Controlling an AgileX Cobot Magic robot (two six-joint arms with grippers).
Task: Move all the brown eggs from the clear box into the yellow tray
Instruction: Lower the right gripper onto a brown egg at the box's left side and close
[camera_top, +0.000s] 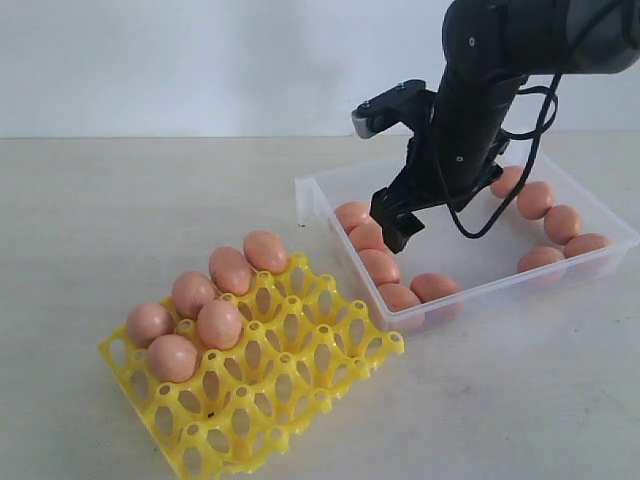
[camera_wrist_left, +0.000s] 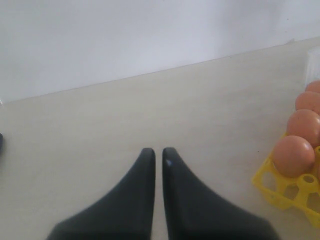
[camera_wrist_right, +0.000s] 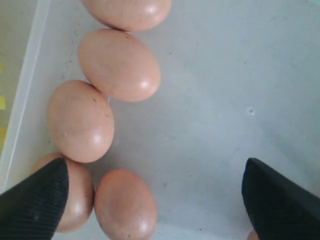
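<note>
- Right pincer (camera_top: 398, 228) is open: its two fingers (camera_wrist_right: 37, 197) stand wide apart and grip nothing.
- It hangs inside the box (camera_top: 500, 255), over the left side, just above a row of eggs (camera_top: 380, 265) that lies along the left wall.
- In the right wrist view one finger covers part of an egg; whether it touches this egg, one cannot tell.
- Left pincer (camera_wrist_left: 158, 152) is closed, with only a thin slit between its fingers, and it holds nothing. It is over the bare table (camera_top: 120, 200), beside the tray (camera_top: 388, 343).
- Ten eggs are visible in the box: five in the row on the left side and five in a curved line near the right and front walls. The arm hides a part of the box, so the count is perhaps not complete.
- The tray lies on the table in front and to the left of the box, near it but apart from it.
- Six eggs sit in the cups of the tray, all at its far-left side: four in the outer row and two in the next row.
- The other cups have no egg.
</note>
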